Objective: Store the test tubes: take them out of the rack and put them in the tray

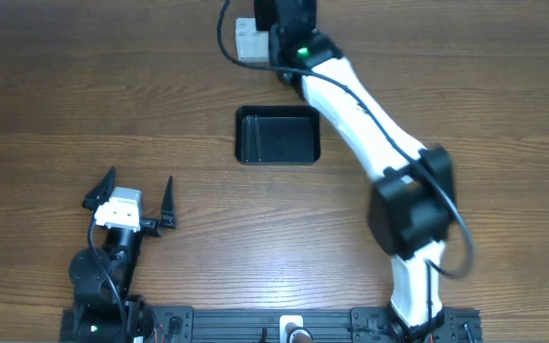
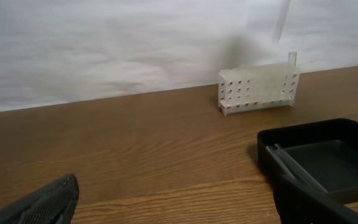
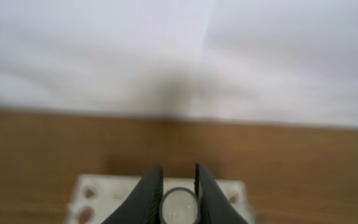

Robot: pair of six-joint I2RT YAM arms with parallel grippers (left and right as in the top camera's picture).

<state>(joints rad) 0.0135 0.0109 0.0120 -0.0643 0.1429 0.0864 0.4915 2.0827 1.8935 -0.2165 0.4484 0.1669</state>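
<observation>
The white test tube rack (image 1: 247, 41) stands at the table's far edge, and my right gripper (image 1: 286, 21) hovers right above it. In the right wrist view that gripper (image 3: 179, 186) is shut on a clear test tube (image 3: 179, 206), seen end-on over the rack (image 3: 95, 193). The left wrist view shows this tube (image 2: 281, 22) raised above the rack (image 2: 258, 89), while another tube (image 2: 292, 59) stands in the rack's end. The black tray (image 1: 239, 135) lies mid-table with tubes (image 2: 294, 169) along one side. My left gripper (image 1: 141, 179) rests open near the front left, far from both.
The right arm (image 1: 360, 114) stretches diagonally over the table past the tray's right side. A white wall (image 2: 104, 43) rises directly behind the rack. Bare wooden tabletop (image 1: 84, 95) lies to the left of the tray.
</observation>
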